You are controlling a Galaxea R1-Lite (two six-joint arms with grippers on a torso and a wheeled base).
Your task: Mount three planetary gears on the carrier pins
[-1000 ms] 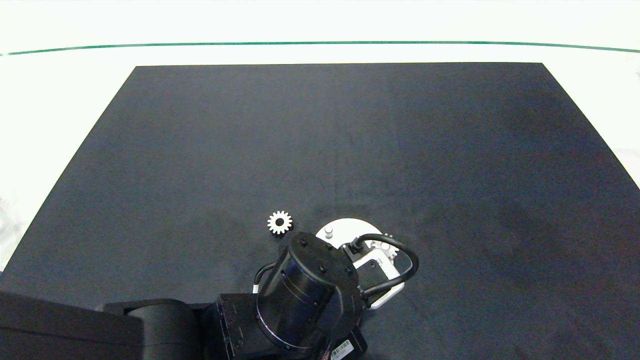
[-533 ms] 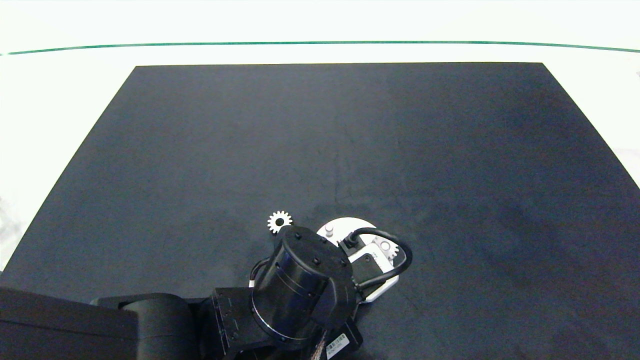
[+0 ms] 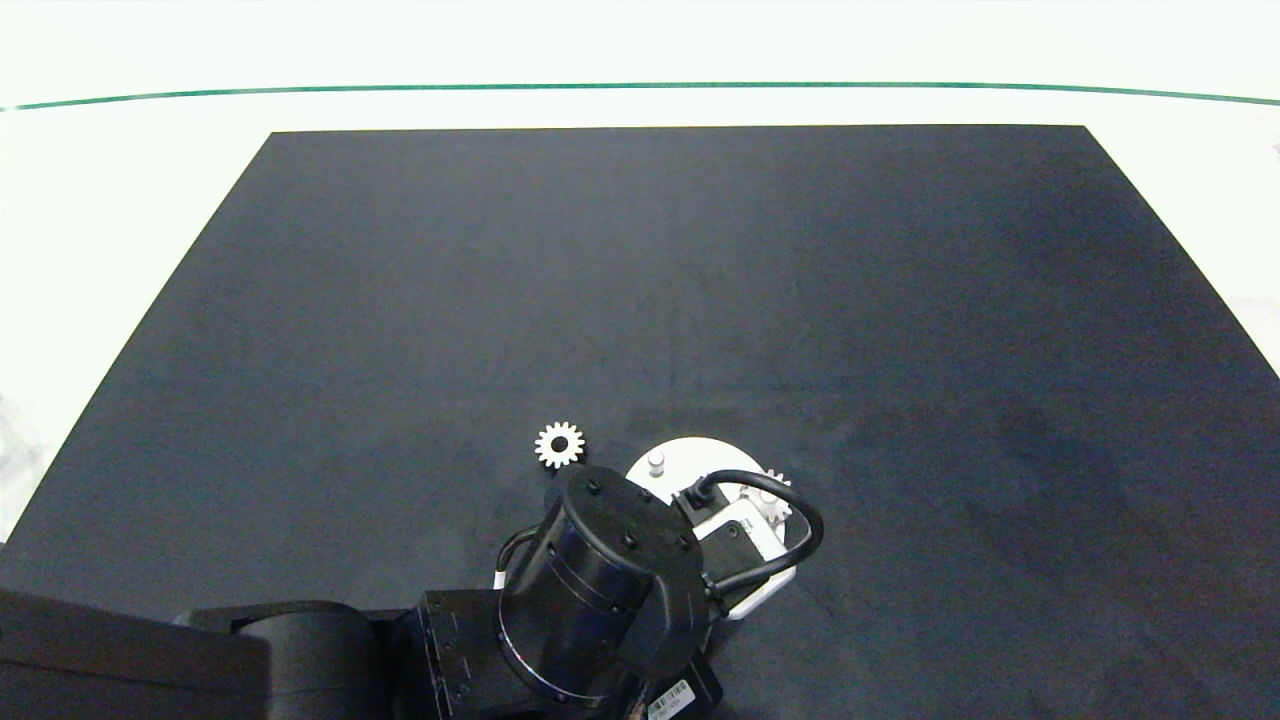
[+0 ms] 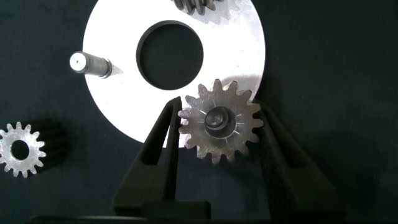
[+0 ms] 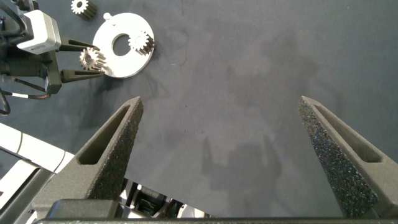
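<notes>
The white carrier disc (image 4: 112, 106) lies on the black mat, also seen as the disc (image 3: 690, 452) in the head view. One of the carrier pins (image 4: 87, 63) stands bare on it. A planetary gear (image 4: 219, 121) sits over a second pin at the disc's rim, and my left gripper (image 4: 219, 111) is shut on it, a finger touching each side. Another gear (image 3: 775, 497) sits on the third pin. A loose gear (image 3: 559, 444) lies flat on the mat beside the disc. My right gripper (image 5: 224, 149) hangs open above bare mat, well away from the disc.
The black mat (image 3: 700, 280) covers most of the white table. A green line (image 3: 640, 86) runs along the far side. My left arm's wrist (image 3: 610, 580) hides the near half of the disc in the head view.
The left wrist shifted slightly toward the loose gear, barely covering its near edge, then eased back. The loose gear shows whole again.
</notes>
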